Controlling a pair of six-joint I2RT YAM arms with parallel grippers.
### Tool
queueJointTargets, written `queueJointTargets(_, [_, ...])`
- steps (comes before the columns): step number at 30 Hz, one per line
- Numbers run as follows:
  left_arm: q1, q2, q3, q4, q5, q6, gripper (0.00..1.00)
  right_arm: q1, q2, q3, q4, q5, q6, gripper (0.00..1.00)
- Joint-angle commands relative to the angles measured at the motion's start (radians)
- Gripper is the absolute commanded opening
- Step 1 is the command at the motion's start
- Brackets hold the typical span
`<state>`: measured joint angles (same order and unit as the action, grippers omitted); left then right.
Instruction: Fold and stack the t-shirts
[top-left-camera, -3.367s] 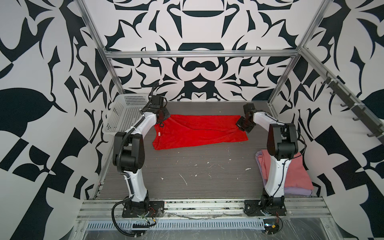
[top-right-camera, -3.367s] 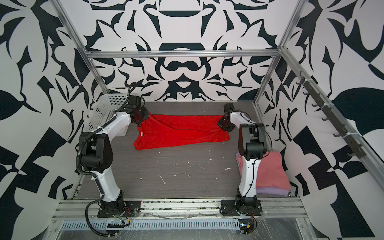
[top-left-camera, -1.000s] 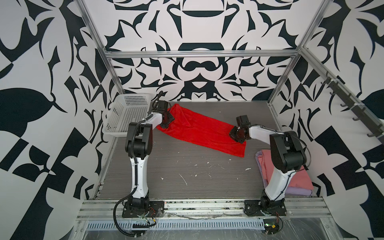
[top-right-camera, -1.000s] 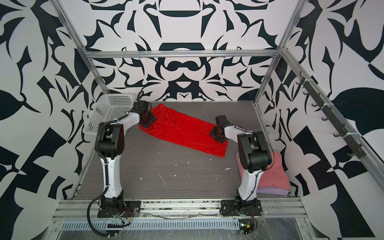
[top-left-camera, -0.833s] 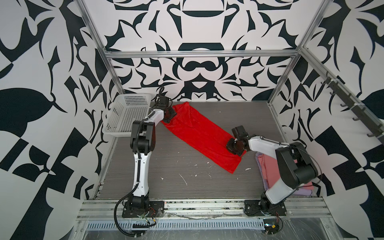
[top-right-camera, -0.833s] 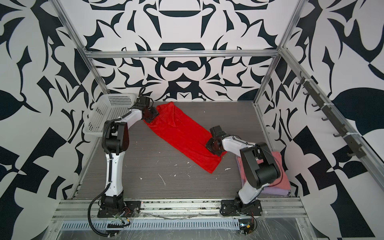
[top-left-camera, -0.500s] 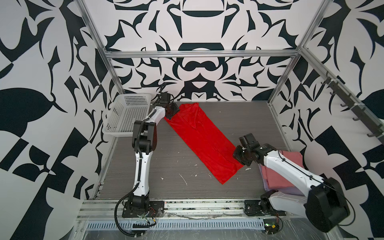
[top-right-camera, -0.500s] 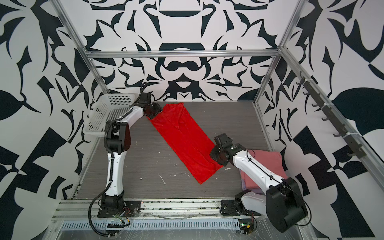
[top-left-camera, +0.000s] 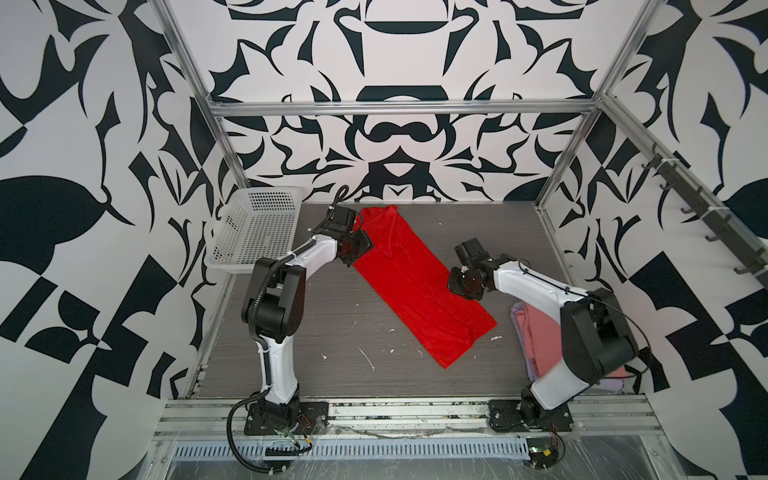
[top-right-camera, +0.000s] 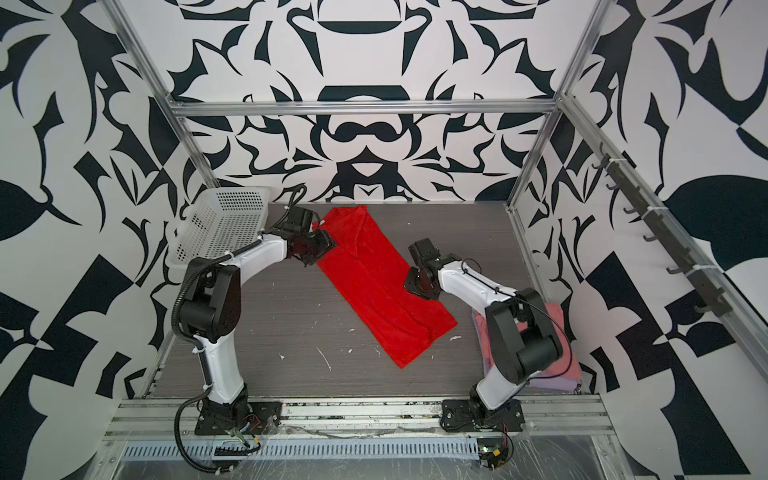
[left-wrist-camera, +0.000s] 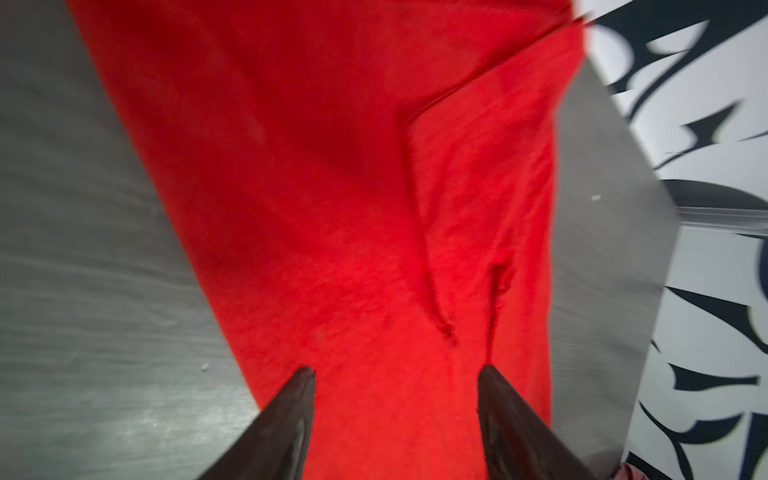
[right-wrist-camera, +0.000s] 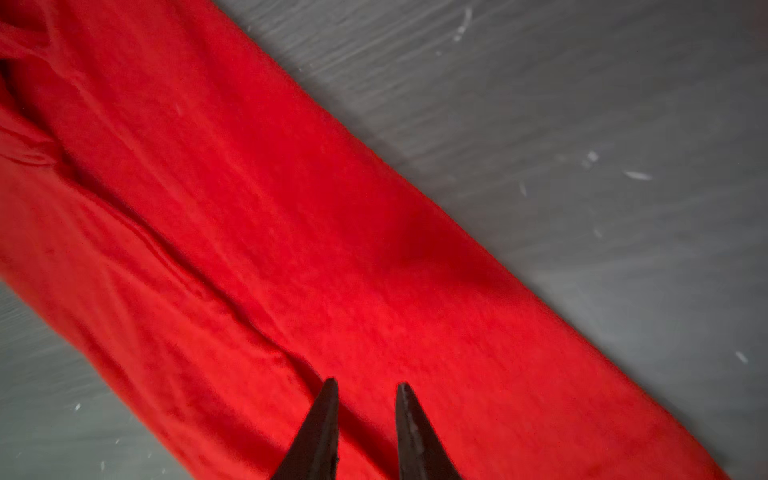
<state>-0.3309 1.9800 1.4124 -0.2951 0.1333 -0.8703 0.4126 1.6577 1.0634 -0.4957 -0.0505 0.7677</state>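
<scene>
Red t-shirt (top-left-camera: 415, 282): looks like we're between folds, nothing gripped. Left gripper (left-wrist-camera: 395, 374) has its jaws spread wide, hovering just over the shirt's far end, nothing between them. Right gripper (right-wrist-camera: 365, 384) has its tips a narrow gap apart, also empty, over the strip's right edge about midway. The shirt itself lies flat on the table (top-left-camera: 324, 316) as a long narrow strip, running diagonally from beside the white basket (top-left-camera: 253, 232) towards the near right. Pink t-shirt (top-right-camera: 555, 313) sits folded on the lavender t-shirt (top-right-camera: 557, 385) at the right edge, partly hidden by the right arm. My read is that the lengthwise folds are done. Next: pinch an end through all layers, fold end over end, carry to the pile
</scene>
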Motion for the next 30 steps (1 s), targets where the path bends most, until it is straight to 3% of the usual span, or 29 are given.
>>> queueJointTargets(1, [0.012, 0.065, 0.02, 0.087, 0.003, -0.086, 0.66, -0.003, 0.016, 0.006, 0.02, -0.018, -0.009, 0.29])
queueJointTargets(14, [0.04, 0.458, 0.518, -0.158, 0.012, -0.03, 0.67, 0.049, -0.013, -0.27, 0.133, -0.102, 0.233, 0.26])
queueJointTargets(18, [0.043, 0.584, 0.715, -0.232, 0.032, 0.024, 0.67, 0.169, -0.027, -0.305, 0.124, -0.084, 0.286, 0.26])
queueJointTargets(23, [0.04, 0.715, 0.905, -0.194, 0.162, 0.016, 0.67, 0.356, 0.015, -0.319, 0.187, -0.071, 0.383, 0.26])
queueJointTargets(30, [0.012, 0.716, 0.928, -0.152, 0.207, 0.046, 0.67, 0.569, 0.195, -0.151, 0.191, -0.076, 0.405, 0.23])
